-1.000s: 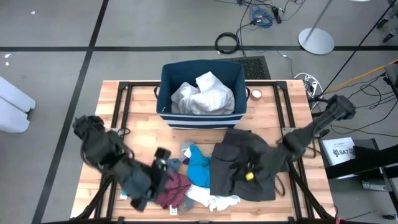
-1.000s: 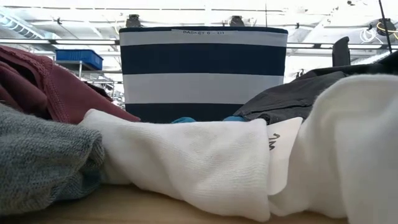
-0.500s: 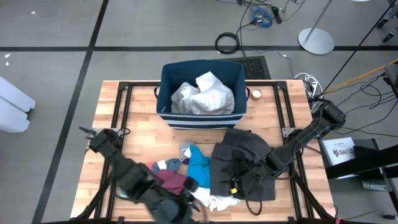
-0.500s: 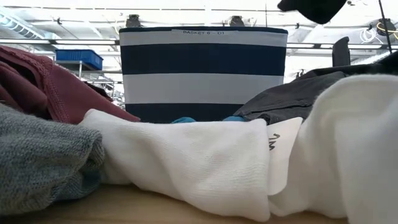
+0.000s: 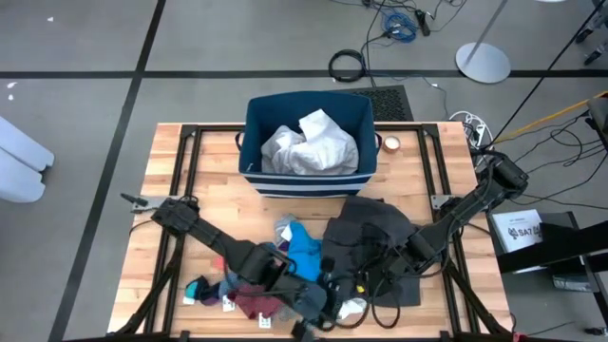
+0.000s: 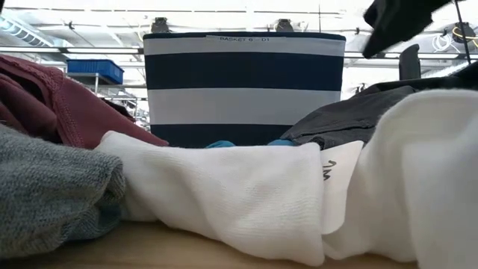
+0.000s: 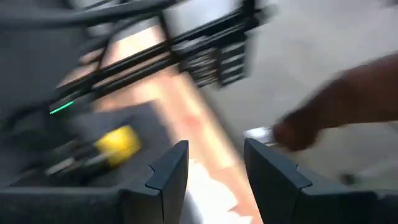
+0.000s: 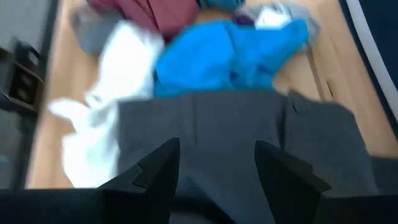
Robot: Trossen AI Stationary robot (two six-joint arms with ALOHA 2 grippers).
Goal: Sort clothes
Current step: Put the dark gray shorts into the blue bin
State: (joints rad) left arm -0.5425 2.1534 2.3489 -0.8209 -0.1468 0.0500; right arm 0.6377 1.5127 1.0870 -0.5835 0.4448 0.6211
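One dark grey garment [image 5: 372, 245], one bright blue piece [image 5: 304, 252], one maroon piece [image 5: 258, 299] and one small white piece [image 8: 102, 99] lie on the wooden tabletop [image 5: 214, 204] at six o'clock from one navy striped fabric bin [image 5: 309, 180] holding crumpled white clothes [image 5: 309, 142]. The left pincer [image 7: 214, 165] gapes empty near the front edge; the right pincer [image 8: 217, 165] hovers parted, empty, above the grey garment.

Bare wooden table [image 5: 214, 204] is lying open to the left of the striped fabric bin [image 5: 309, 176] and along the right edge. The front middle is crowded: the dark grey garment [image 5: 375, 237], the bright blue piece [image 5: 304, 249] and the maroon piece [image 5: 255, 302] are blocking passage, with both arms reaching over them.
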